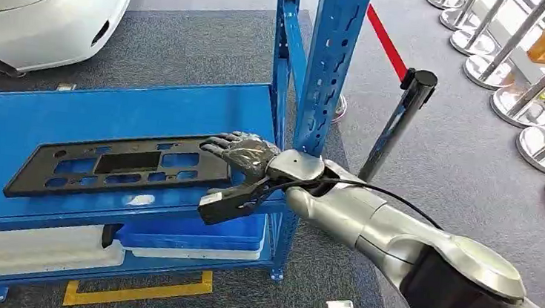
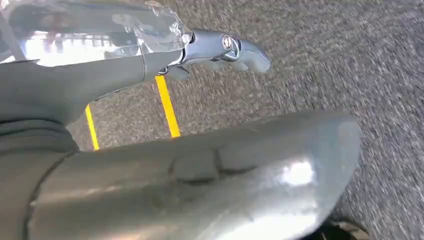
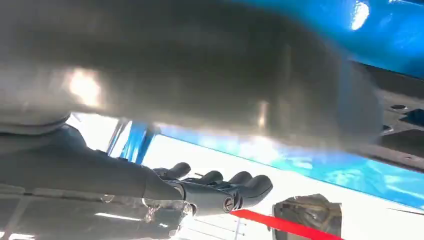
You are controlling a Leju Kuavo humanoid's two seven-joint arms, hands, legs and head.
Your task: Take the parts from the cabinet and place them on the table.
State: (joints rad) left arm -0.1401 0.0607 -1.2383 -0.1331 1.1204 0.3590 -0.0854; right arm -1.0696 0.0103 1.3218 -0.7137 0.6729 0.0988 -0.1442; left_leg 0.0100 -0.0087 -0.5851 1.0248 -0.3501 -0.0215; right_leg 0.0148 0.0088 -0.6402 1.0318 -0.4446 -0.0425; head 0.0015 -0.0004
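A long flat black part (image 1: 112,166) with several cut-outs lies on the blue cabinet shelf (image 1: 35,114). My right hand (image 1: 242,170) is at the part's right end, its dark fingers (image 1: 229,146) spread on top of it. The black wrist camera hangs in front of the shelf's front lip. In the right wrist view the fingers (image 3: 215,186) are stretched out and a corner of the black part (image 3: 400,117) shows against the blue shelf. My left hand (image 2: 200,50) hangs over grey carpet, holding nothing.
Blue cabinet uprights (image 1: 333,62) stand just right of my right hand. On the lower shelf sit a white foam block (image 1: 30,248) and a blue bin (image 1: 195,233). A black post (image 1: 407,114) with red belt (image 1: 385,41), chrome post bases (image 1: 520,101) and a white car (image 1: 44,7) surround the cabinet.
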